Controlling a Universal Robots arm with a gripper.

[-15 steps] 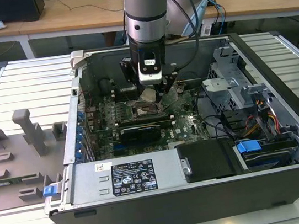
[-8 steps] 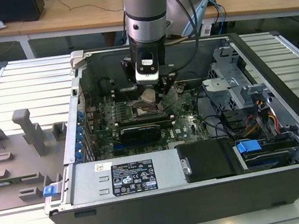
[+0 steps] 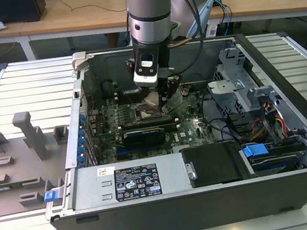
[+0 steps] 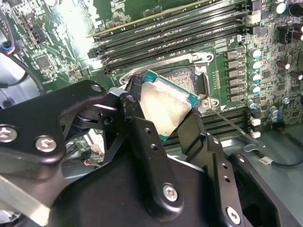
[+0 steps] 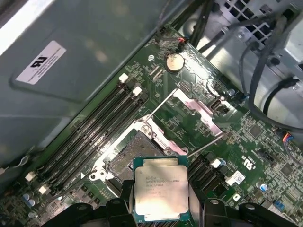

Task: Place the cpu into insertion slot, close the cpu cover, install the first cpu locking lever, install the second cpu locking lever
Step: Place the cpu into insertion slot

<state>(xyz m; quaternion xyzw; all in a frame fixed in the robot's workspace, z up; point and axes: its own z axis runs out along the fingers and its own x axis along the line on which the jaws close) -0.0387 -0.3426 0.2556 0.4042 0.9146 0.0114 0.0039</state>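
Observation:
My gripper (image 5: 161, 201) is shut on the cpu (image 5: 161, 191), a flat square chip with a pale silver top and a green rim, one black finger (image 5: 124, 201) on each side. In the second wrist view the cpu (image 4: 163, 106) hangs tilted just above the insertion slot (image 4: 187, 78), apart from it. The insertion slot (image 5: 132, 156) is a dark square socket with a silver rim on the green motherboard (image 5: 246, 127). The cpu cover (image 5: 201, 111) lies swung open beside the socket. In the exterior view the gripper (image 3: 154, 99) sits inside the open case, over the board.
Long memory slots (image 5: 94, 127) run on both sides of the socket. A black card (image 3: 145, 134) lies across the board nearer the power supply (image 3: 128, 181). Drive cage and cables (image 3: 249, 101) fill the exterior view's right. Grey fixtures (image 3: 16, 157) stand outside the case.

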